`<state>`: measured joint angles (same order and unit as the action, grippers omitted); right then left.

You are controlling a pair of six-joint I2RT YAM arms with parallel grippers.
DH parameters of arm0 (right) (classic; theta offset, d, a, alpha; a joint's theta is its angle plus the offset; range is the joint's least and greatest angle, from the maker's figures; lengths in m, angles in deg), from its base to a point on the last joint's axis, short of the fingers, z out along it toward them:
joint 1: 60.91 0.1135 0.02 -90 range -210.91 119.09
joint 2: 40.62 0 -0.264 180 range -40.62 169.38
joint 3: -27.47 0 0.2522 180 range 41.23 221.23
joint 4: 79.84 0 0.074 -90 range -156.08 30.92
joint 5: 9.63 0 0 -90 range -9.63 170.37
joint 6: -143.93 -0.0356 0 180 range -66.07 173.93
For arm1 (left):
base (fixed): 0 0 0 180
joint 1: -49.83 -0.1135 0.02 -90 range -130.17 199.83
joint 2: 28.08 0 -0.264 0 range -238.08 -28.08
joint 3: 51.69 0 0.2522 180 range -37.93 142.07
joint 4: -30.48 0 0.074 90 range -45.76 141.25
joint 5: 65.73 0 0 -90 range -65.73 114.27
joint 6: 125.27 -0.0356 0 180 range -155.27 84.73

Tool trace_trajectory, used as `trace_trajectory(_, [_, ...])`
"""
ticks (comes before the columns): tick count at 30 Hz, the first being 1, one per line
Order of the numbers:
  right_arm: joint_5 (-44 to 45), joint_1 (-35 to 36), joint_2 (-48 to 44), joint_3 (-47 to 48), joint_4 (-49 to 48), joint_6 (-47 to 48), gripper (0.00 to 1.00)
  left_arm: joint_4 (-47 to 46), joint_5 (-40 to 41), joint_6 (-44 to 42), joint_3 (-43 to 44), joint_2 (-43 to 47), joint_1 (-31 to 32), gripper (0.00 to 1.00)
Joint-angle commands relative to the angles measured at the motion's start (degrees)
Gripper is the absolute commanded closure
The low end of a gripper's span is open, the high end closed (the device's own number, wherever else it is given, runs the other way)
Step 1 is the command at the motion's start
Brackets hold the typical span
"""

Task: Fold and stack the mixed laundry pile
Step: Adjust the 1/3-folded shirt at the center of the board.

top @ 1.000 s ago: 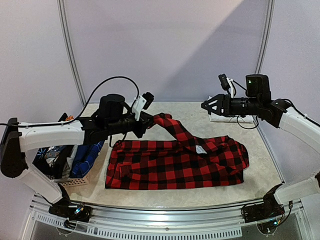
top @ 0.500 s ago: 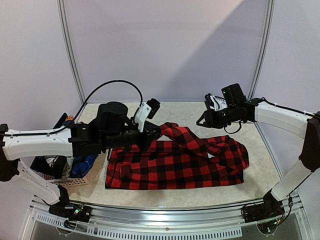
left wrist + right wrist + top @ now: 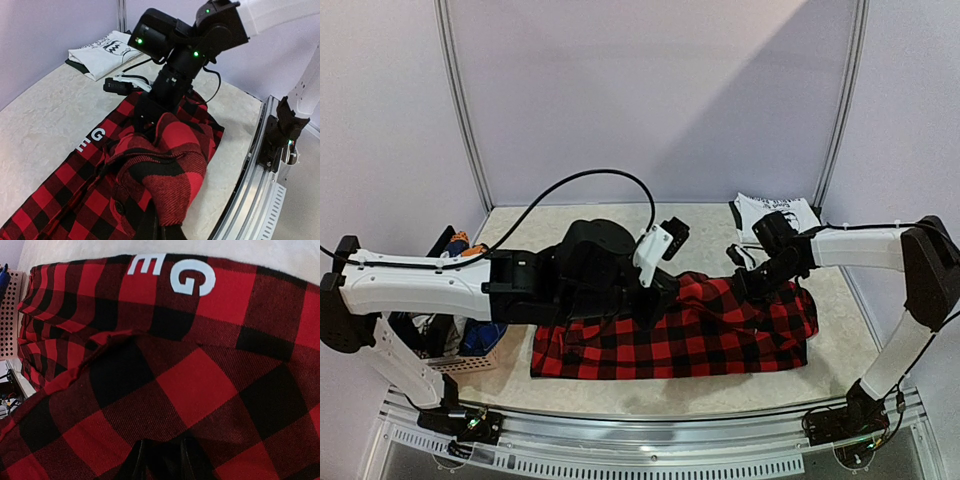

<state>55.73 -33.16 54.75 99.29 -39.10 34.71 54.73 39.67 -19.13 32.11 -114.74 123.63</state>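
The red-and-black plaid shirt (image 3: 720, 340) lies spread across the middle of the table (image 3: 570, 392), with a folded white T-shirt (image 3: 775, 212) well apart at the back right corner and a basket (image 3: 470, 365) of other clothes at the left edge. The left gripper (image 3: 658, 292) is clenched on a bunched sleeve of the shirt, lifted over the body of the garment. The right gripper (image 3: 748, 282) presses down into the cloth near the white letters (image 3: 172, 272); whether it has actually pinched a fold cannot be told, since its fingertips are sunk in the plaid. The step in hand looks like folding the sleeve inward. To do it well, the right side should pin or hold its edge firmly while the left carries the sleeve low and flat across, so the layers underneath do not drag. The sleeve should be let go only once it lies straight, with no twist or bump.
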Motion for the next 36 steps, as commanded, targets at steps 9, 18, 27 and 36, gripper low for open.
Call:
trace_trajectory(9, [-1.92, 2.12, 1.66, -3.13, -0.68, -0.16, 0.77, 6.04, 10.83, 7.2, 2.06, -0.11, 0.74, 1.0])
trace_trajectory(18, [4.54, 2.1, -0.08, 0.31, 0.56, -1.15, 0.72, 9.55, 20.38, 9.01, 1.87, -1.49, -2.08, 1.0])
trace_trajectory(27, [17.34, 0.04, -4.46, 6.18, 0.93, -5.89, 0.64, 12.31, 22.57, 10.97, 2.81, -5.2, -8.39, 1.0])
trace_trajectory(36, [24.27, -2.98, -7.06, 6.72, -0.79, -8.14, 0.62, 18.61, 29.46, 13.13, 3.84, -9.41, -14.19, 1.0])
